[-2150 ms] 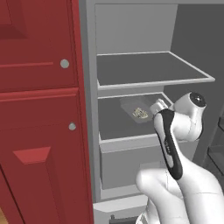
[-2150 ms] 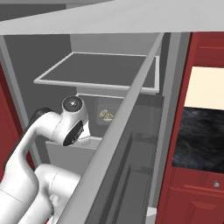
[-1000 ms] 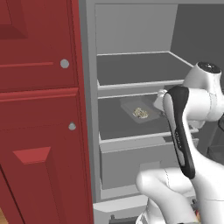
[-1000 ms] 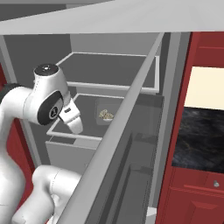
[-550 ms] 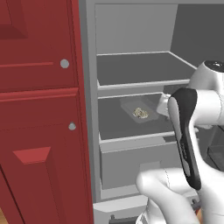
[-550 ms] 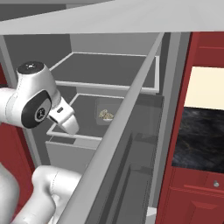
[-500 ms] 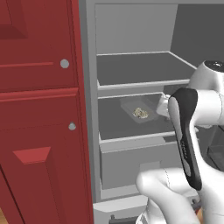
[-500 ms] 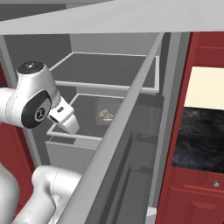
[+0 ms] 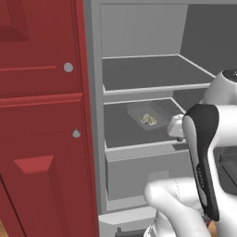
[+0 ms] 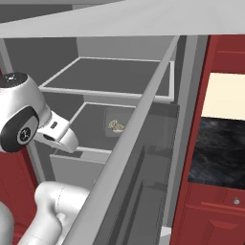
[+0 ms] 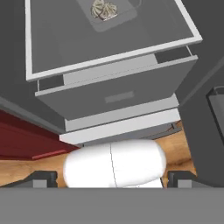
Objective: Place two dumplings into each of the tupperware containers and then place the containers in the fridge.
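**Fridge shelves, door open**

Fridge (image 9: 139,32) interior grey. Upper shelf (image 9: 148,74) carries nothing. Lower shelf (image 9: 129,127), white-edged, carries one translucent tupperware container (image 9: 147,115) toward the back, right of centre. Dumplings (image 9: 148,120) lie inside the container, touching each other; exact count hard to tell. Bottom drawer (image 9: 139,171) sits closed directly beneath the lower shelf. Wooden floor (image 11: 26,168) below the fridge.

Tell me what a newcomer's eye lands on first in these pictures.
The open fridge, its grey shelves bare except for one tupperware container holding dumplings on the lower shelf. The white arm stands in front of it, and red cabinets flank the fridge.
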Robot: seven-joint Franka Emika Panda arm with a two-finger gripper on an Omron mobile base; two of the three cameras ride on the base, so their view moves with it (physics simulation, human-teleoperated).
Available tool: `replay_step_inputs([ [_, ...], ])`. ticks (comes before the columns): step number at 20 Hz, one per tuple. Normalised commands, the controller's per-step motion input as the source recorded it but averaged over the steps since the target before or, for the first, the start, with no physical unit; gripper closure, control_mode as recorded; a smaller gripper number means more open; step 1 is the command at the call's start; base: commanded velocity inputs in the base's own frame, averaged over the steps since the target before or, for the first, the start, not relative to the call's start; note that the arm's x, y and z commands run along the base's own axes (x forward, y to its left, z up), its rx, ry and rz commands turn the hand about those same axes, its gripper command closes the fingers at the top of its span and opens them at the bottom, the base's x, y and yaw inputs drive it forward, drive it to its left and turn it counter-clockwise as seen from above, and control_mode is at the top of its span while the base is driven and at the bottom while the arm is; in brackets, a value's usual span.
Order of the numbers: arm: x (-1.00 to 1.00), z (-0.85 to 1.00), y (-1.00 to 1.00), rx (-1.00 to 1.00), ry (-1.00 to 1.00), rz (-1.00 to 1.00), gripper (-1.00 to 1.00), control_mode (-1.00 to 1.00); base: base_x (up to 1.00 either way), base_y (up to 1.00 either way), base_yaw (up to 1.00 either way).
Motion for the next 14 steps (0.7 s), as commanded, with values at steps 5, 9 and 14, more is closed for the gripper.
replay_step_inputs([
  [5,0.00,0.00,0.07,-0.06,0.00,0.03,-1.00,-1.00,0.00,0.00,0.00],
  [9,0.00,0.00,-0.18,0.00,0.00,0.10,-1.00,-1.00,0.00,0.00,0.00],
  [14,-0.03,0.02,-0.06,-0.01,0.05,0.10,-1.00,-1.00,0.00,0.00,0.00],
])
